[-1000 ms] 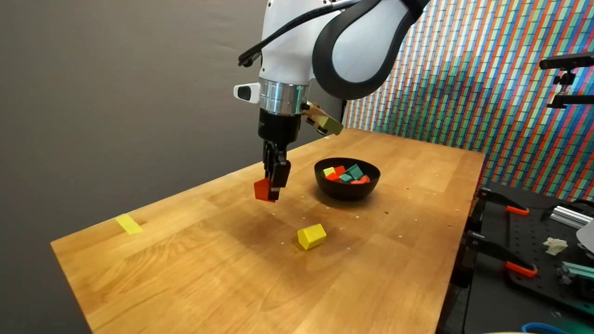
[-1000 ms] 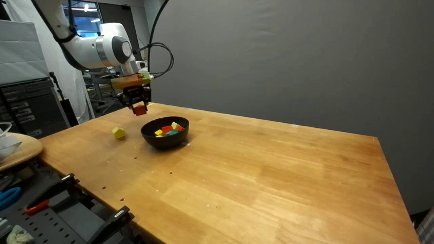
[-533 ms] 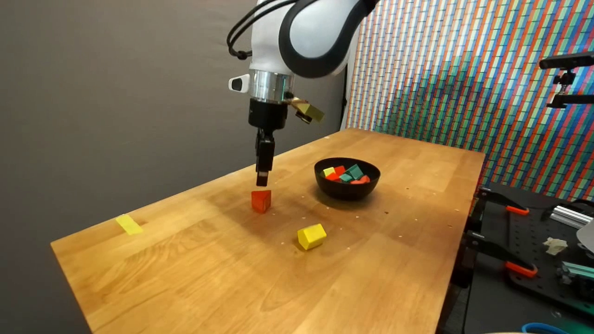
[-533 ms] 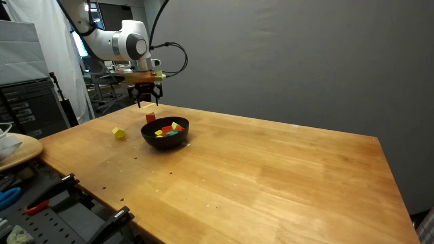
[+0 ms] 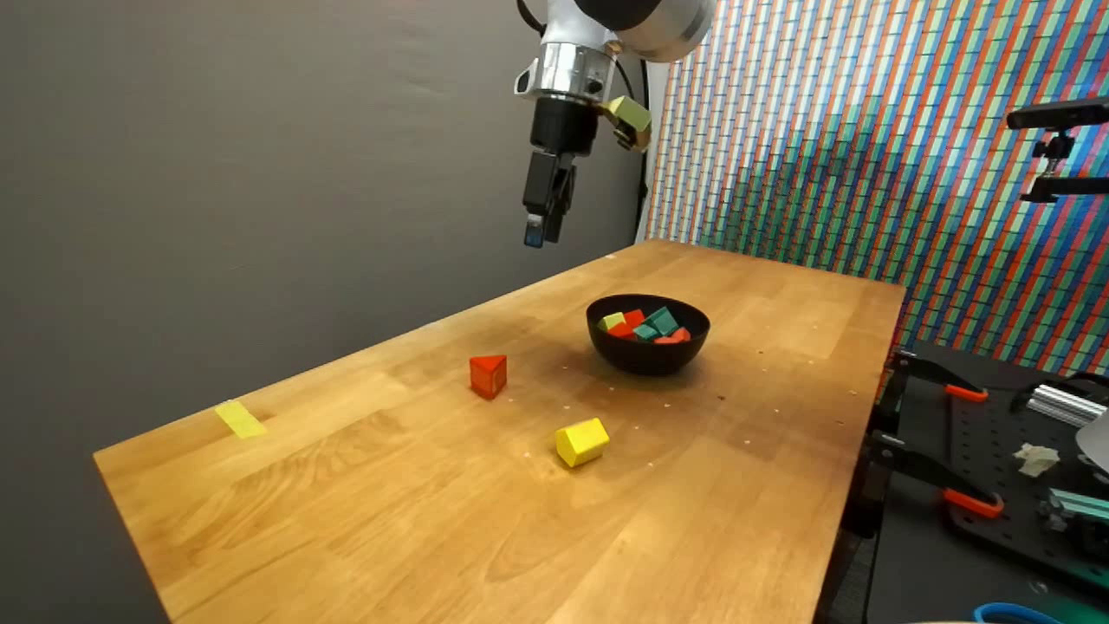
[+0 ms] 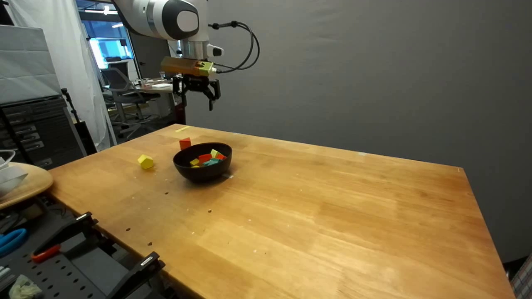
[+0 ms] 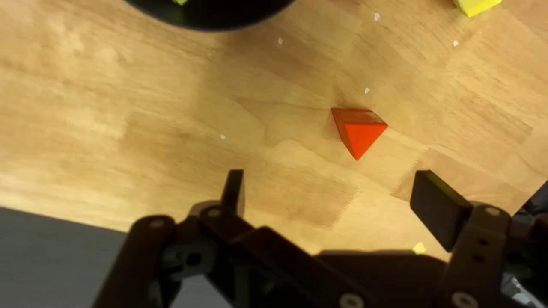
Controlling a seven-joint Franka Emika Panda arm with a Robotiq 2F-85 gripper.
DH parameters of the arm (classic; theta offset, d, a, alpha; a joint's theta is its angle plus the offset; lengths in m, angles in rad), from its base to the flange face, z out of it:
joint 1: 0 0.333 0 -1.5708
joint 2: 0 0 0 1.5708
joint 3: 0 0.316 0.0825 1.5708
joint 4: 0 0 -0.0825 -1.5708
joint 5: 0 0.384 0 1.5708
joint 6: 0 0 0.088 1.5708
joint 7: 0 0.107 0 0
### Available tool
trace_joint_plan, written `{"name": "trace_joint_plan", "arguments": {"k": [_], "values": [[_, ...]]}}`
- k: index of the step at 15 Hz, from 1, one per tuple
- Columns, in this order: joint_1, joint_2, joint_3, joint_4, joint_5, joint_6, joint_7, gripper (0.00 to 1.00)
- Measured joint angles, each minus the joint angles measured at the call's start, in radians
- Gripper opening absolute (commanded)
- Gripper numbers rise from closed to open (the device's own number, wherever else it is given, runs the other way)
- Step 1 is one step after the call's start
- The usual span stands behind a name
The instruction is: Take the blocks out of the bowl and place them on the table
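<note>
A black two-finger gripper (image 6: pixel 197 104) hangs from a white robot arm (image 6: pixel 170 18), fingertips pointing down, well above a long table (image 5: pixel 372 520) with a light-brown wood-grain top. The fingers (image 7: pixel 441 211) are spread wide apart; in the wrist view, the tabletop shows through the gap between their pads.

Below fingertip level in both exterior views, a small red block (image 5: pixel 488 379) stands on the table with a triangular end facing up. In the wrist view it appears just ahead of the gap between the fingers, apart from both and closer to the one on the right of that view.

A yellow block (image 5: pixel 582 443) also rests on the table, lower than the fingers; the wrist view catches only part of it, well ahead of that same finger.

A round black bowl (image 5: pixel 645 360) sits upright on the table, also below the fingertips. In the wrist view, part of its rim shows at the top edge, ahead of the finger on the left. Inside the bowl is a heap of small blocks (image 5: pixel 663 321) in green, red and yellow; some are partly hidden, so their number is unclear.

A flat pale-yellow strip (image 5: pixel 241 419) lies by the table's edge, lower than the fingers and well apart from them.
</note>
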Motion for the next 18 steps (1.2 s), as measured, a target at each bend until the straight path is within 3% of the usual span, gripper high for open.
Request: {"name": "trace_joint_plan", "arguments": {"k": [3, 7, 9, 14, 18], "values": [[-0.019, -0.044, -0.018, -0.088, 0.097, -0.001, 0.033, 1.00], [-0.017, -0.057, -0.020, -0.115, 0.111, -0.001, 0.053, 1.00], [0.018, -0.057, -0.062, -0.115, 0.021, 0.000, 0.125, 1.00], [0.138, -0.090, -0.183, -0.136, -0.253, -0.074, 0.470, 1.00], [0.145, -0.092, -0.190, -0.182, -0.264, -0.150, 0.505, 1.00]]}}
